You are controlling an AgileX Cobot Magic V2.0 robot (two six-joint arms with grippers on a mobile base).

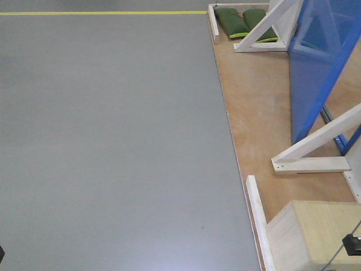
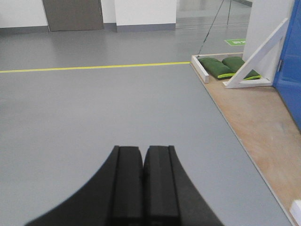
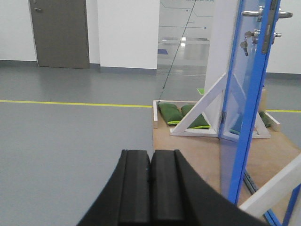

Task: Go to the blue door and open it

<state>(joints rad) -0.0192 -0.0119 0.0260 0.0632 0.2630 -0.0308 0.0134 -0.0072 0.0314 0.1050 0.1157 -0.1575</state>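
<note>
Starting up close with the left gripper (image 2: 143, 155): pressing its two black fingers (image 2: 128, 183) flat together, holding nothing at all. Finding the right gripper (image 3: 150, 157) doing just the same (fingers squeezing side by side, no gap, nothing in them). Hanging the left one over the grey floor (image 1: 113, 141), on the left of the blue door (image 3: 237, 103) and well apart from it.

Looking further on and seeing the blue door standing tall and shiny on a brown wooden platform (image 1: 254, 101). Spotting a silver handle (image 3: 254, 13) high up on the blue door, with small silver lock parts (image 3: 249, 35) just under it. Noticing white braces (image 1: 316, 141) leaning up beside the blue door, one on the near side and one on the far side. Finding two green bags (image 3: 171, 114) lying past the blue door, at the foot of the far brace.

Seeing a yellow line (image 3: 70, 103) running across the floor beyond the blue door, and a grey door (image 3: 59, 33) in the white wall far behind it.
</note>
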